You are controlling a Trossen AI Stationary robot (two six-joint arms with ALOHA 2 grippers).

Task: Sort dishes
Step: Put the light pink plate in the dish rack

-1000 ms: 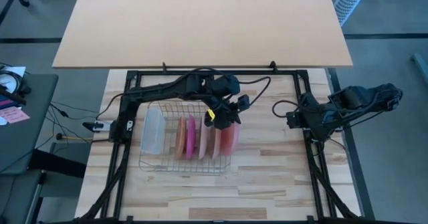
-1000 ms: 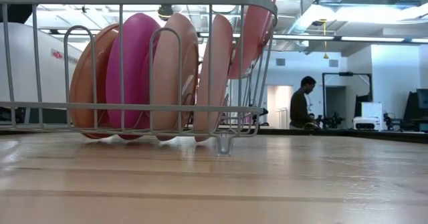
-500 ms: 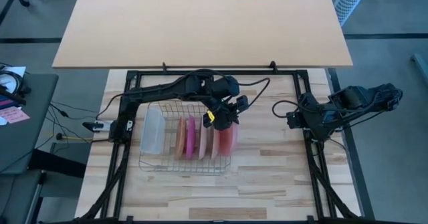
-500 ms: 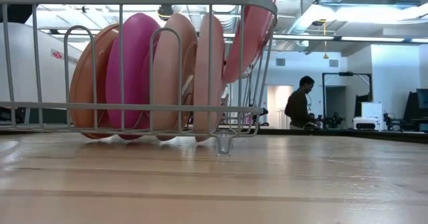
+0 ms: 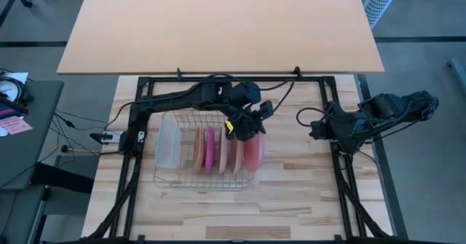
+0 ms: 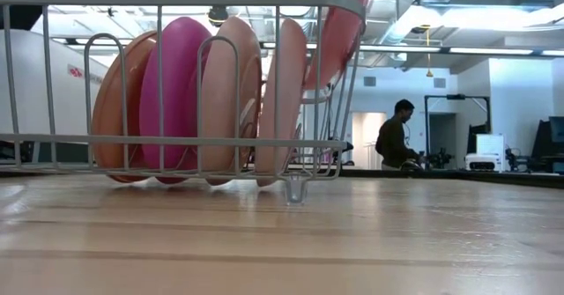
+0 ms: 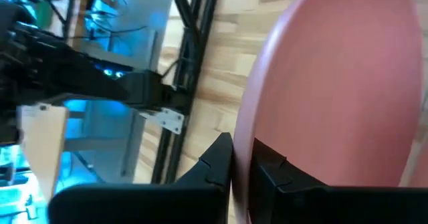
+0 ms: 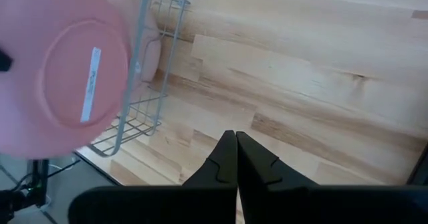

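My left gripper [image 5: 245, 127] hangs over the wire rack [image 5: 206, 183], at about two o'clock from the rack's middle in the view from above, and its two fingers [image 7: 214, 164] are pinched narrow on the rim of the red plate [image 5: 252, 151]. In my left wrist view that rim runs between the two dark fingertips, one finger on each face of the plate. The red plate is tilted, its upper part above the rack's top wire and leaning out toward three o'clock, over the rack's end wall, while its lower part drops behind the wires at that end; from the low view I cannot tell whether its bottom edge touches the rack floor. Four more plates stand upright on edge in the rack's slots, in a row from nine toward three o'clock: the orange-tan plate [image 6: 119, 101], the magenta plate [image 6: 176, 92], then two pale pink plates [image 6: 231, 97], the last of them just beside the red one. At the nine o'clock end of the rack stands the translucent white tray [image 5: 167, 143]. My right gripper [image 5: 317, 130] waits well apart, at three o'clock off the rack near the table's edge, its fingers pressed together and empty. A person [image 6: 393, 136] stands far off in the room behind.
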